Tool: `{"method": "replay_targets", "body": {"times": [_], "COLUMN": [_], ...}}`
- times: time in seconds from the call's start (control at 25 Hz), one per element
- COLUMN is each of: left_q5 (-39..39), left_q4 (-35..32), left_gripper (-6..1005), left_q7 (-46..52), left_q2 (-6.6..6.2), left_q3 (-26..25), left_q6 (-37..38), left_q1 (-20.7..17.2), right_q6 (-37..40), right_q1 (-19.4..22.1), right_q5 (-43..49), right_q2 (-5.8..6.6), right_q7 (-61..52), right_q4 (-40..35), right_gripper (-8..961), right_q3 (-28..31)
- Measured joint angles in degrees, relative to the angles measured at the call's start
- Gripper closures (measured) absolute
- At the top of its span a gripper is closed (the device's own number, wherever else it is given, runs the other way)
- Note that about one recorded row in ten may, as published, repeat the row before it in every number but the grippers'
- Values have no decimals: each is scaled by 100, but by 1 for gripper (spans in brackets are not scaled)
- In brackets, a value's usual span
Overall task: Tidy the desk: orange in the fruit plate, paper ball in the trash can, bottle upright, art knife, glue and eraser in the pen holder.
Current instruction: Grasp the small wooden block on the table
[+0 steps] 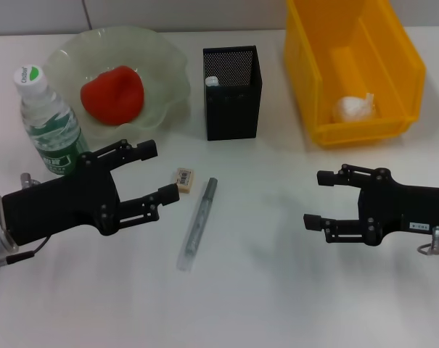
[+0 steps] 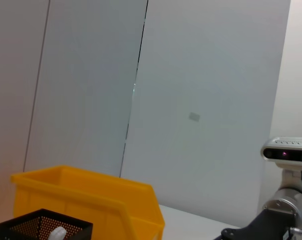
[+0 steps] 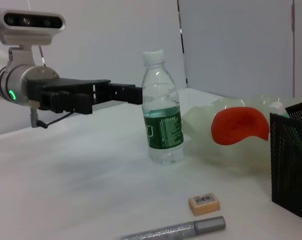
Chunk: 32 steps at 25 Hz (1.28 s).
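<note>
The orange (image 1: 112,93) lies in the pale green fruit plate (image 1: 168,65). A water bottle (image 1: 48,123) stands upright beside the plate. The black mesh pen holder (image 1: 232,93) has a white glue tip (image 1: 212,81) showing inside. In the yellow trash can (image 1: 393,51) rests the paper ball (image 1: 353,107). On the desk lie the small tan eraser (image 1: 184,178) and the silver art knife (image 1: 198,222). My left gripper (image 1: 161,171) is open just left of the eraser. My right gripper (image 1: 316,199) is open over bare desk on the right. The right wrist view shows the eraser (image 3: 204,203) and art knife (image 3: 175,230).
The bottle (image 3: 163,117) stands close to the left arm. The pen holder (image 2: 41,227) and the trash can (image 2: 91,200) stand side by side at the back. A grey wall runs behind the desk.
</note>
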State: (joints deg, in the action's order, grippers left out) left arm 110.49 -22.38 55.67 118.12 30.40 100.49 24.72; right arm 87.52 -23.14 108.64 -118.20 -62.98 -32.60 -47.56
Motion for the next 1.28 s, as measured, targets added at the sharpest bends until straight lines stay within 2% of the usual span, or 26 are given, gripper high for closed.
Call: {"method": "replay_targets", "body": {"times": [0.24,0.44,0.56,0.88,1.04,1.28], "left_q5": [-66,-341,-315,-300,-189,553], "left_q4": [-43,-237,-555,-2044,-2760,-3840], "left_gripper": [187,187,187,187,187,186], "left_q7": [79,1073,1700,3599,4585,6543], "left_q2": [0,24,31,47,42,24], "left_q3": [-23,-13,179,940,1278,1811], "left_q6": [46,158,169,61,-226,-876], "left_q1": [62,519,762,992,1036,1184], "right_q6": [-13,0,20,1,-12,-1], "right_q1": [-7,1,3,1,-12,-39], "right_q5": [38,39,39,54,76,79], "right_q2": [-1,-1,-1,0,8,30], "right_q7": [9,14,14,82,85,85], "right_q4": [0,-10,-36,-95,-109,-122], "right_gripper": [127,127,127,127,127,128], "right_q3": [32,50,52,47,23,31]}}
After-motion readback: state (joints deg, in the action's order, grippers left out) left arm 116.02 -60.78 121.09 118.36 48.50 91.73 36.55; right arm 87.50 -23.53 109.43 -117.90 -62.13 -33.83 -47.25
